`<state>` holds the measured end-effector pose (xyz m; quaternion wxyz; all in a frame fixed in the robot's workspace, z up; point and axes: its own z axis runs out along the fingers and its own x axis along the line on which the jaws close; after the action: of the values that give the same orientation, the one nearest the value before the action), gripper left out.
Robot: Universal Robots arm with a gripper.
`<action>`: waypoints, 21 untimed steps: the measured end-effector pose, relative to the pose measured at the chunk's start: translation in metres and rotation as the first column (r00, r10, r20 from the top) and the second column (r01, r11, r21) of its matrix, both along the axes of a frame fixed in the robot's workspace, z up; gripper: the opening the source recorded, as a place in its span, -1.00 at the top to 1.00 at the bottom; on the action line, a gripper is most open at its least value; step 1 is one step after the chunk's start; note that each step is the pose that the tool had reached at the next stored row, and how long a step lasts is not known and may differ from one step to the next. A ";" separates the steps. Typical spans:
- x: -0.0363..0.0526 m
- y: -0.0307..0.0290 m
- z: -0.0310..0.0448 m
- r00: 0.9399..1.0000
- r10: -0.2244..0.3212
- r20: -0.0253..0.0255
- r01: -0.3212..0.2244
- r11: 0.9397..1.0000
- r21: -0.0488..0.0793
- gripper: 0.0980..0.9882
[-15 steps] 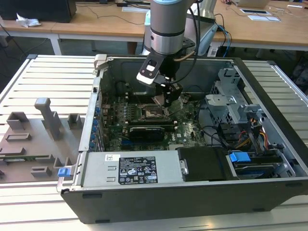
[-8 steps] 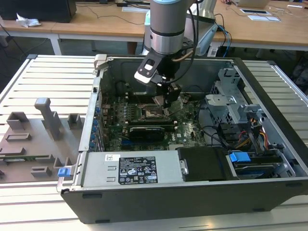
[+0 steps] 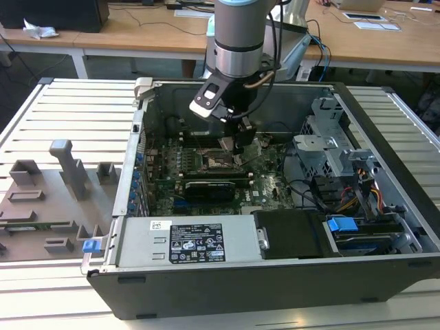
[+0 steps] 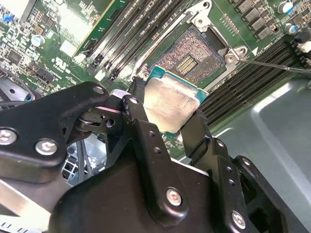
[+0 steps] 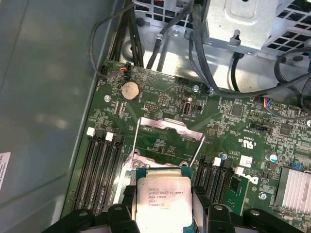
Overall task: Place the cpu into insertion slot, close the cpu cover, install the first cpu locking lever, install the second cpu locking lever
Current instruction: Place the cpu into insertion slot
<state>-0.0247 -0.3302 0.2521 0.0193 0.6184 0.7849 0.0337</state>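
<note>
Silver-grey cpu (image 4: 171,108) clamped between black jaws — near open socket (image 4: 189,56).

Exterior overview; wrist views close over motherboard (image 3: 268,187) (image 4: 51,34) (image 5: 228,116)

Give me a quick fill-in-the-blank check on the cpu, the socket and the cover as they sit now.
1. The gripper holds the cpu ____ the socket, not seated in it.
2. The socket itself is ____, its contacts exposed.
3. The cpu cover stands ____.
Missing words: above; empty; open.
</note>
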 end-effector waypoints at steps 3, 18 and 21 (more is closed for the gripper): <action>0.0000 0.0000 0.0000 1.000 -0.026 0.000 0.026 1.000 0.000 0.00; 0.0000 0.0000 -0.0003 0.982 -0.191 0.000 0.191 0.982 -0.001 0.00; 0.0000 0.0000 -0.0003 0.980 -0.197 0.000 0.197 0.980 -0.001 0.00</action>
<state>-0.0247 -0.3302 0.2518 0.0227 0.6930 0.7199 0.0314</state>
